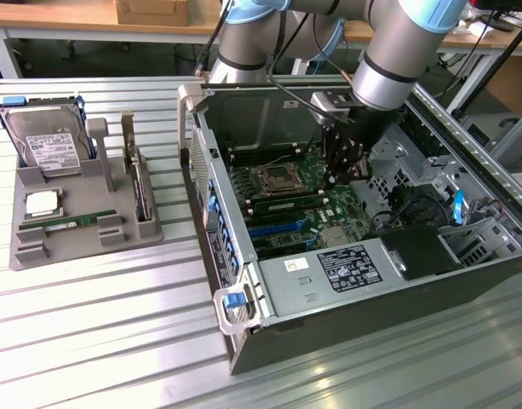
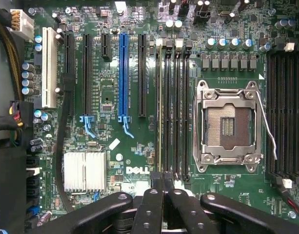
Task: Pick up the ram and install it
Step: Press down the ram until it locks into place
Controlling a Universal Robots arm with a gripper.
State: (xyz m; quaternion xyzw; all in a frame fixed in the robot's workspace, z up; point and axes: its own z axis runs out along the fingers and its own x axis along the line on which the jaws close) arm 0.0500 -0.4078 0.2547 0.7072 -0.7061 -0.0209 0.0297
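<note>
Gripper: the gripper [image 1: 339, 181] is hanging inside the open computer case [image 1: 243, 281], low over the motherboard [image 1: 282, 217]; its fingers [image 2: 151, 195] are lying pressed together, fully closed, and are gripping nothing.
Ram stick: the ram stick [image 1: 291, 204] is sitting on edge in a memory slot of the motherboard, just beside the processor socket [image 1: 272, 180]; in the wrist view it is showing as a thin pale-green edge [image 2: 159, 107] in the slot farthest from the socket [image 2: 228, 126] in that bank.
Gripper and ram stick: the closed fingertips are hovering over one end of that bank of slots; whether they are touching the stick, I cannot tell.
Spare ram stick: a second, matching stick [image 1: 69, 223] is standing on edge in the grey tray [image 1: 39, 251], well apart from the case.
Tray: it is resting on the ribbed metal table [image 1: 99, 341] at the exterior view's left, carrying a hard drive [image 1: 46, 141] standing tilted at the back and a square silver processor chip [image 1: 41, 203] lying in front of it.
Motherboard: a blue card slot [image 2: 123, 75] and a silver heatsink [image 2: 84, 171] are showing near the memory slots.
Arm: the grey arm [image 1: 397, 60] is reaching down into the case from above.
</note>
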